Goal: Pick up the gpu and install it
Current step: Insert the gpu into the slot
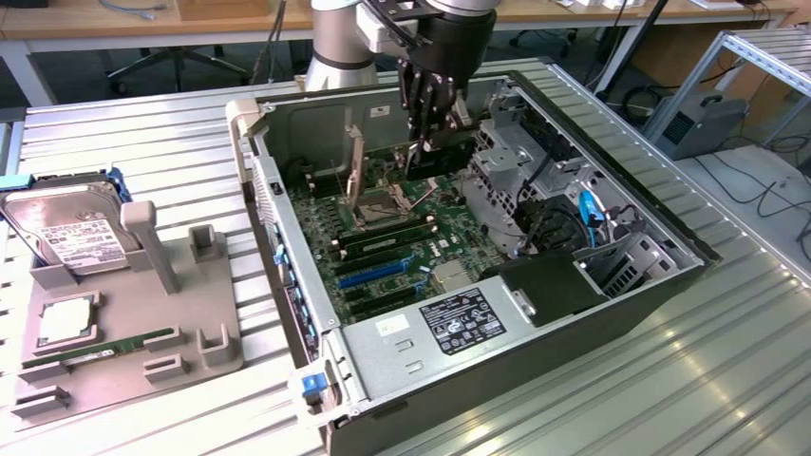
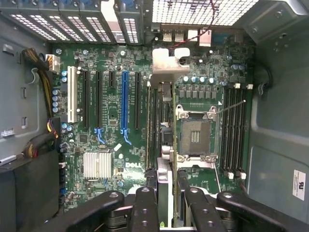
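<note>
Black-fingered hand (image 1: 431, 131), closed to a narrow gap on the gpu (image 1: 442, 160). Grips the card on edge by 1 end, fingers (image 2: 145, 209) pressed against its 2 faces. Reaches down inside the open computer case (image 1: 659, 285), which sits on the ribbed metal counter (image 1: 709, 380). Holds the gpu (image 2: 163, 145) over the green motherboard (image 2: 87, 140), with the silver bracket (image 2: 166, 63) at the far end, toward the vented rear wall. Cannot tell whether the card's lower edge touches the board. From the wrist, lines the card up just beside the CPU socket (image 2: 195, 133), between that socket and the blue slot (image 2: 124, 101). At the exterior view's left, well apart from the hand: grey holder (image 1: 165, 323) with a hard drive (image 1: 70, 237) standing in it and a green memory stick (image 1: 121, 344) lying flat.
</note>
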Robot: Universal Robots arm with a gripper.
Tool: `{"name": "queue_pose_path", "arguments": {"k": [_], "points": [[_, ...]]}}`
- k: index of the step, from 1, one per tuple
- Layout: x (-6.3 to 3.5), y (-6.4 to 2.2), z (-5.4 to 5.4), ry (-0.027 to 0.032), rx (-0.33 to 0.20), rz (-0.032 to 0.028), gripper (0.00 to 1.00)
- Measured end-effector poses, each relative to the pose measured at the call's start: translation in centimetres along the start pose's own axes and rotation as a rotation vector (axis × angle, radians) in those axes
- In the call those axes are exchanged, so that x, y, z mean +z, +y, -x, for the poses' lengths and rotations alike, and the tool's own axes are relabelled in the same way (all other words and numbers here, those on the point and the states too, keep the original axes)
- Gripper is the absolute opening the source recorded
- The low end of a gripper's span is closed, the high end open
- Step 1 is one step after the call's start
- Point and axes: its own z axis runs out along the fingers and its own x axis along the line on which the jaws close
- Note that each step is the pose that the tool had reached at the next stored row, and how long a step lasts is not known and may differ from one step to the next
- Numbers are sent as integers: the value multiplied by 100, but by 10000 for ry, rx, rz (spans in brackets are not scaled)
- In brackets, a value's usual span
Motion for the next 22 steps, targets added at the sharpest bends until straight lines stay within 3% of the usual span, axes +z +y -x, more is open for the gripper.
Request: {"name": "queue_pose_path", "arguments": {"k": [22], "points": [[48,6,-73,1,391,-8,27]]}}
